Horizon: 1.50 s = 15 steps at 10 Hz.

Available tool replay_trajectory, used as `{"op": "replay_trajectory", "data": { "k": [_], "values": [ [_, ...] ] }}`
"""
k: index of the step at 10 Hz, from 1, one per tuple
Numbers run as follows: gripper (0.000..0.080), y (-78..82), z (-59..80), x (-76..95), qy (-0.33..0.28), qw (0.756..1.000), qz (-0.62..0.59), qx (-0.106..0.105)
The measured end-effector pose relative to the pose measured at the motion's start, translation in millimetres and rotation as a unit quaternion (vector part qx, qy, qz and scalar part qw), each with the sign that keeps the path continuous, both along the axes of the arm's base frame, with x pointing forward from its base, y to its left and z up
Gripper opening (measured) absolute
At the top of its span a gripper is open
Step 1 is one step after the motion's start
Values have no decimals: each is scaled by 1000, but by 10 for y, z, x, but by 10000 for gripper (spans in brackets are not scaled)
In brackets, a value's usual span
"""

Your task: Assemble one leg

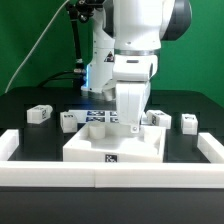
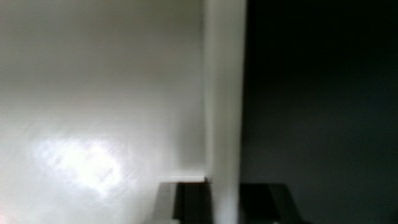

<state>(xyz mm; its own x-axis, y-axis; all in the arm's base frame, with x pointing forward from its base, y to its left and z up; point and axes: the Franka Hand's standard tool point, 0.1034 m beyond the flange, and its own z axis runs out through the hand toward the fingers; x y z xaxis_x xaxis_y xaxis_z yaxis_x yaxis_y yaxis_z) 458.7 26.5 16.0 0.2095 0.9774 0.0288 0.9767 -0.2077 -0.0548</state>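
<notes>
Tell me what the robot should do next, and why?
Probably keep the gripper at the panel's rim and slide the panel to the exterior view's right, into the corner of the white walls. It sits low at the panel's rim and holds no leg. The nearest leg lies loose on the exterior view's right. Whether the jaws are shut on the rim is unclear.

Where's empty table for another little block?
Bare table shows between the white panel and the white wall on the exterior view's left, and likewise on its right. Behind the panel it's crowded: legs, marker board.
</notes>
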Motion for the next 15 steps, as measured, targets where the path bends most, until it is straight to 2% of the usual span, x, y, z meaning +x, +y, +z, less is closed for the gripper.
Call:
{"op": "replay_trajectory", "data": {
  "k": [2,7,9,13,15],
  "values": [
    [57,-44,-1,11,-3,999,52,1],
    [57,-39,-1,13,-3,998,59,-1],
    [57,54,-2,119,-11,997,82,1],
    [58,365,2,295,-15,994,112,6],
    [58,492,1,299,-16,994,109,6]
  ]
}}
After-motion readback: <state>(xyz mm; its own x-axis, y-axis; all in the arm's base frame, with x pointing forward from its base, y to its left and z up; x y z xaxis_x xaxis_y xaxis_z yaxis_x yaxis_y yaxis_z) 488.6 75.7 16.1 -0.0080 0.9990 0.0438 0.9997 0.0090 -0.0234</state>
